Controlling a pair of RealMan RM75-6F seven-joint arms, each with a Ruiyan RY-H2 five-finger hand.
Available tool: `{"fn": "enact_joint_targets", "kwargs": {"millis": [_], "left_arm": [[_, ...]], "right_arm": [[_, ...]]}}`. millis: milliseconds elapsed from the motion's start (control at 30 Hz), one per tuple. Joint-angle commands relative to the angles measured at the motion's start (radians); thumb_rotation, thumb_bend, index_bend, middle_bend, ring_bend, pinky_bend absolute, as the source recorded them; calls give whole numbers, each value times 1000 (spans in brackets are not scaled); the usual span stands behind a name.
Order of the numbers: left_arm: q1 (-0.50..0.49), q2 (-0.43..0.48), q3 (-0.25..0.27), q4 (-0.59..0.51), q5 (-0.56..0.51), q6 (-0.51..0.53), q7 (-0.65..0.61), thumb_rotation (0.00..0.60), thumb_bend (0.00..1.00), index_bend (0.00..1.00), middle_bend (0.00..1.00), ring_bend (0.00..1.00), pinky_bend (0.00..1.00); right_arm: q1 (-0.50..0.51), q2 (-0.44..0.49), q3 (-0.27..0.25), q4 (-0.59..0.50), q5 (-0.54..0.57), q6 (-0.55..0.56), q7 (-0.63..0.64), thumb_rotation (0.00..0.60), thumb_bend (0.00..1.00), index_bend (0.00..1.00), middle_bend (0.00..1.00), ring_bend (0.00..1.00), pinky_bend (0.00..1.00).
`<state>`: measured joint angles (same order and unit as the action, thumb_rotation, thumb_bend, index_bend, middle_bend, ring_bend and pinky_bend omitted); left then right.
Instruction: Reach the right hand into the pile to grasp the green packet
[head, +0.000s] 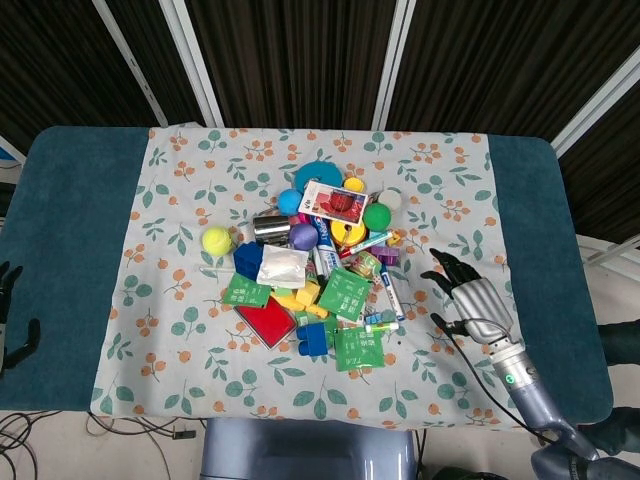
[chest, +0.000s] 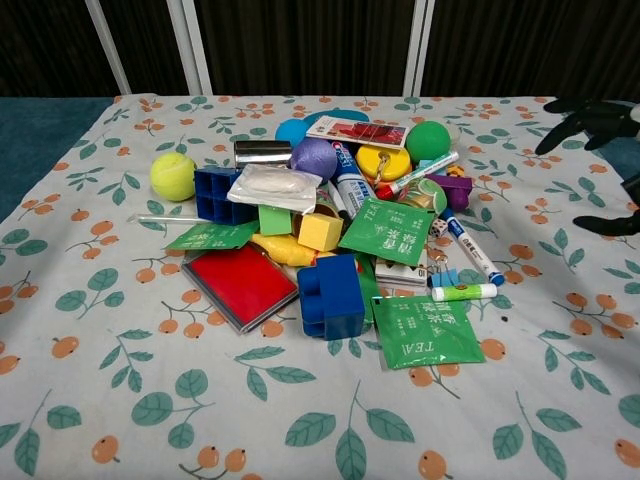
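Three green packets lie in the pile: one at its near right, one in the middle, one at the left. My right hand hovers over the cloth to the right of the pile, fingers spread and pointing toward it, holding nothing. In the chest view only its dark fingertips show at the right edge. My left hand is partly visible at the far left edge of the table, fingers apart, empty.
The pile also holds a blue block, a red flat case, a yellow-green ball, a green ball, markers and a white pouch. The floral cloth covers the table's middle.
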<state>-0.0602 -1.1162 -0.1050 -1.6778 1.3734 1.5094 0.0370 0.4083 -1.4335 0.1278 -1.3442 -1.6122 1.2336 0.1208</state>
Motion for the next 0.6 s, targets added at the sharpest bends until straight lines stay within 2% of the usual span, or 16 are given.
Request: {"fn": "enact_joint_targets", "kwargs": {"millis": [33, 233, 600], "left_arm": [[1, 1, -1, 1, -3, -1, -4, 600, 478, 28, 0, 0, 0], [0, 3, -2, -1, -6, -4, -5, 600, 478, 28, 0, 0, 0], [0, 3, -5, -3, -15, -7, -5, 600, 479, 28, 0, 0, 0]], "right_arm": [[23, -47, -9, 39, -3, -13, -7, 600, 230, 306, 21, 89, 208], [46, -99, -20, 74, -4, -29, -21, 600, 255, 326, 21, 89, 208], [89, -194, -9, 151, 9, -28, -18, 600, 324, 377, 22, 89, 208]]}}
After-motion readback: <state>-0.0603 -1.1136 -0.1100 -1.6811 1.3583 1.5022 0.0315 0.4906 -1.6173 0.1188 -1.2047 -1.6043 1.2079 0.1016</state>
